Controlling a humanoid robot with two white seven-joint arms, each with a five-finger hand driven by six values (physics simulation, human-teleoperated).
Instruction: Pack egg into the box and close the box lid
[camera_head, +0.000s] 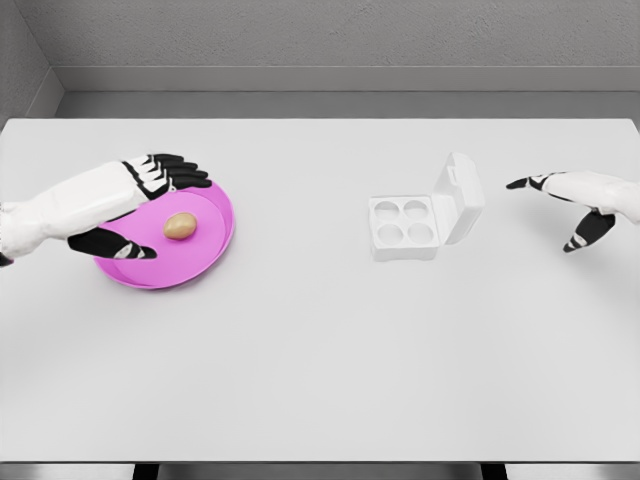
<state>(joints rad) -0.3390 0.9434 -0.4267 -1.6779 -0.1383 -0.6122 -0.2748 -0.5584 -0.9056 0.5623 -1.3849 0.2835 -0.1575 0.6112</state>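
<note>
The left hand (140, 205) hangs over the left half of the pink plate (215, 245), fingers spread on the far side and thumb on the near side, holding nothing. The egg (180, 226) lies on the plate just right of the palm, inside the gap between thumb and fingers (whether any finger touches it cannot be told).

Well to the right on the surface (320, 360) sits the box (403, 226), its four cups empty and its lid (458, 198) standing up along the right edge. Right of the lid, apart from it, the right hand (570, 205) hovers with fingers relaxed and empty.

So nothing is packed yet: grasping, carrying, placing and closing the lid all appear to remain.
</note>
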